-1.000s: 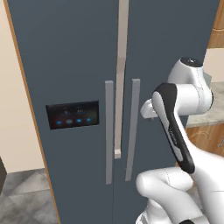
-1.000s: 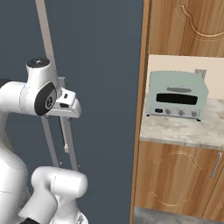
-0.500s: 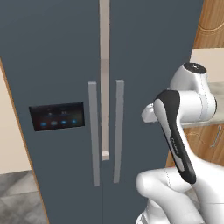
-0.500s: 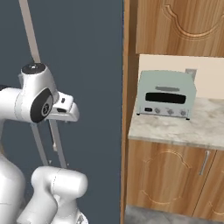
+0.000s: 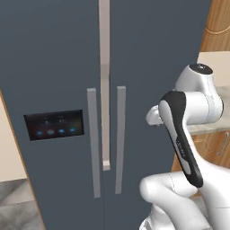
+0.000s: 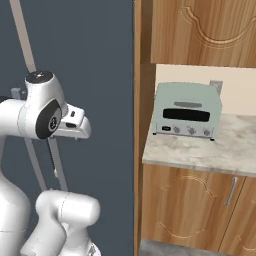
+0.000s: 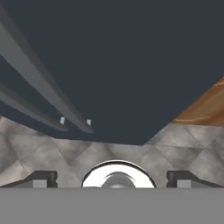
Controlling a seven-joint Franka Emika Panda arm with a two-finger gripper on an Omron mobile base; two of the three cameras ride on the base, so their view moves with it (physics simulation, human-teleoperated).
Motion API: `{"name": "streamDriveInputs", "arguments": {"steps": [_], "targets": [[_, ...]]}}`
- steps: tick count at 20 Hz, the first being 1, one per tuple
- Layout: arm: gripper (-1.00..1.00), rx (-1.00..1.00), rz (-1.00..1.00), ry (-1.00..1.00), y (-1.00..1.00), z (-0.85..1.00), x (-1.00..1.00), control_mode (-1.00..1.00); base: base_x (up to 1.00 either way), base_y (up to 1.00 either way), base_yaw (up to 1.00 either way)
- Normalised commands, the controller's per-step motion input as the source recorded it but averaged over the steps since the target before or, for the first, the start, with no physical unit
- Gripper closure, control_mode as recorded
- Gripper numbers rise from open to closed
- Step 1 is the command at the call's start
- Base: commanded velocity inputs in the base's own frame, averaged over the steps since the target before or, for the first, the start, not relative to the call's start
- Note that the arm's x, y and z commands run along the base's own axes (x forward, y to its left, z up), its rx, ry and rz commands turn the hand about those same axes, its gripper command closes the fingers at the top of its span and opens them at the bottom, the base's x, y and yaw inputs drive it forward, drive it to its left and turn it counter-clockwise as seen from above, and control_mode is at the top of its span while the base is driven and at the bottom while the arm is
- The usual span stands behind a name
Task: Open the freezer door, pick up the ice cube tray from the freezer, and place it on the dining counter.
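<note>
The freezer door (image 5: 49, 67) is shut; it is dark slate-blue, with a black dispenser panel (image 5: 54, 125) lit blue and a long grey handle (image 5: 93, 143). The ice cube tray is hidden behind it. The dining counter is out of view. My gripper (image 7: 112, 179) is open, its fingertips (image 7: 41, 178) far apart with nothing between them. It looks down the fridge front, to the right of the two grey handles (image 7: 43, 83) and clear of them. The arm (image 5: 179, 134) is folded in front of the plain right door (image 5: 157, 54).
A wood panel (image 6: 137, 125) borders the fridge on the right. Beyond it, a wall counter (image 6: 200, 150) carries a pale green toaster oven (image 6: 187, 116), with wooden cabinets (image 6: 185, 205) below and above. Grey floor tiles (image 7: 43, 144) lie at the fridge's foot.
The whole picture has slid left in both base views, so the camera has moved with the base. The arm keeps its folded pose and the gripper stays open.
</note>
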Motion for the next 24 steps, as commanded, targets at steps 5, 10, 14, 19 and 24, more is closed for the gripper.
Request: {"name": "streamDriveInputs", "arguments": {"steps": [5,10,14,19,24], "targets": [[-1.00,0.00,0.00,0.00,0.00,0.00,0.00,1.00,0.17,-0.05,0.00],[-1.00,-0.05,0.00,-0.10,0.47,-0.10,-0.45,-1.00,0.00,0.00,0.00],[-1.00,-0.02,-0.05,-0.15,0.93,-0.06,-0.83,-1.00,0.00,0.00,0.00],[-1.00,-0.01,-0.02,-0.19,1.00,-0.06,-0.52,-1.00,0.00,0.00,0.00],[-1.00,0.04,-0.02,-0.40,0.88,0.00,-0.35,-1.00,0.00,0.00,0.00]]}}
